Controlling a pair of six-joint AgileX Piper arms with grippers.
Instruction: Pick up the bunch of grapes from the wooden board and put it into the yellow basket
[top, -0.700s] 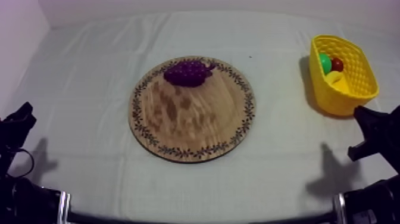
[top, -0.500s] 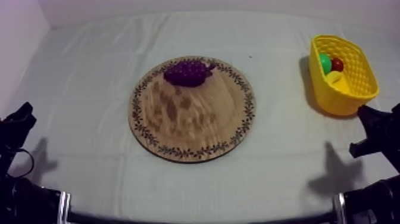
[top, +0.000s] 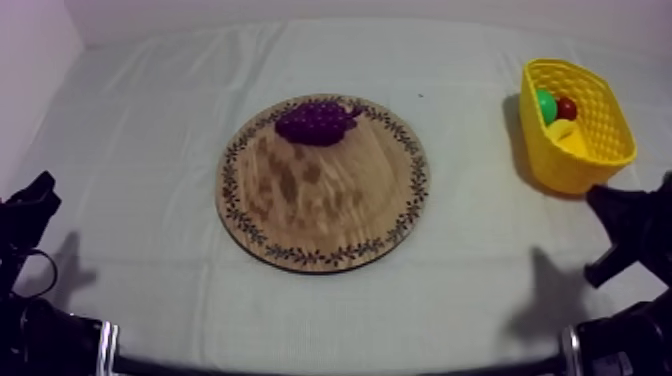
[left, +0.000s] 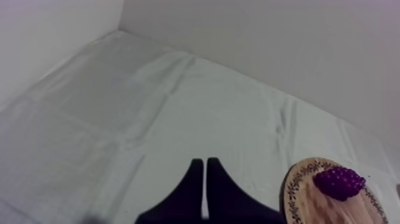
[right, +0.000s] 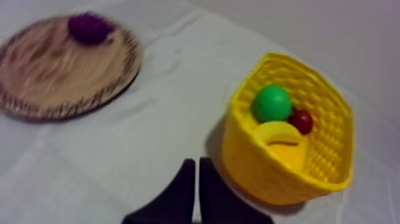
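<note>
On the cloth (top: 150, 150), grapes (top: 315, 121) lie on the board (top: 320, 210), well apart from left tool (left: 205, 161) and right tool (right: 197, 161), both pressed together.

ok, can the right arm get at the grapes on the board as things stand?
Probably yes. The bunch of grapes lies alone near the far rim of the wooden board, with bare cloth between board and right pincer; the yellow basket sits aside. The pincer is shut and would need opening first.

Cannot see the whole wooden board (left: 309, 202) at the left wrist view's edge, nor name the yellow fruit (right: 275, 132) in the yellow basket (right: 256, 170).
</note>
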